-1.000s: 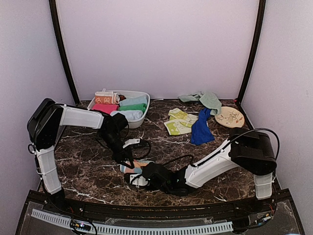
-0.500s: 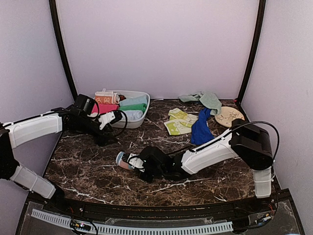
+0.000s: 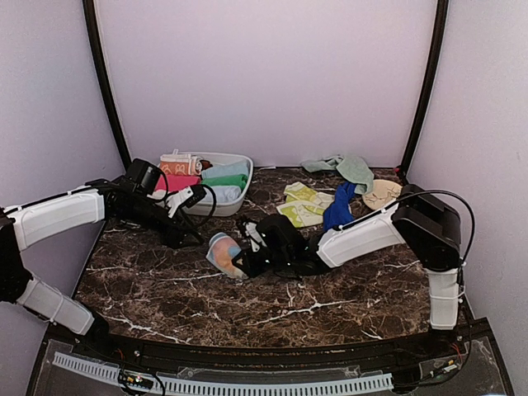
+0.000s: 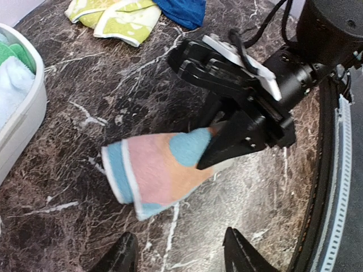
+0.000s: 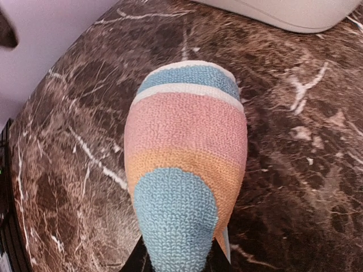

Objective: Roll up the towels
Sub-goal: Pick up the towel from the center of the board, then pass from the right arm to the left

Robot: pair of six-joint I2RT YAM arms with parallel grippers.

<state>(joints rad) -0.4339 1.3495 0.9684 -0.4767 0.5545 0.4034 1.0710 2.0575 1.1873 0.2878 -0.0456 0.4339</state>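
Note:
A rolled towel with light-blue, pink and orange bands is clamped at one end by my right gripper, just above the marble table. It fills the right wrist view, with that gripper shut on its blue end. In the left wrist view the roll sticks out left of the right gripper. My left gripper is open and empty, left of the roll in the top view. A yellow-green towel, a dark blue one and a mint one lie unrolled at the back right.
A white oval tub at the back left holds several rolled towels. Its wall shows in the left wrist view and the right wrist view. A beige disc lies at the far right, partly behind the right arm.
My right gripper has carried the rolled towel from near the front edge back toward the tub. My left arm swung away to the left and is still moving.

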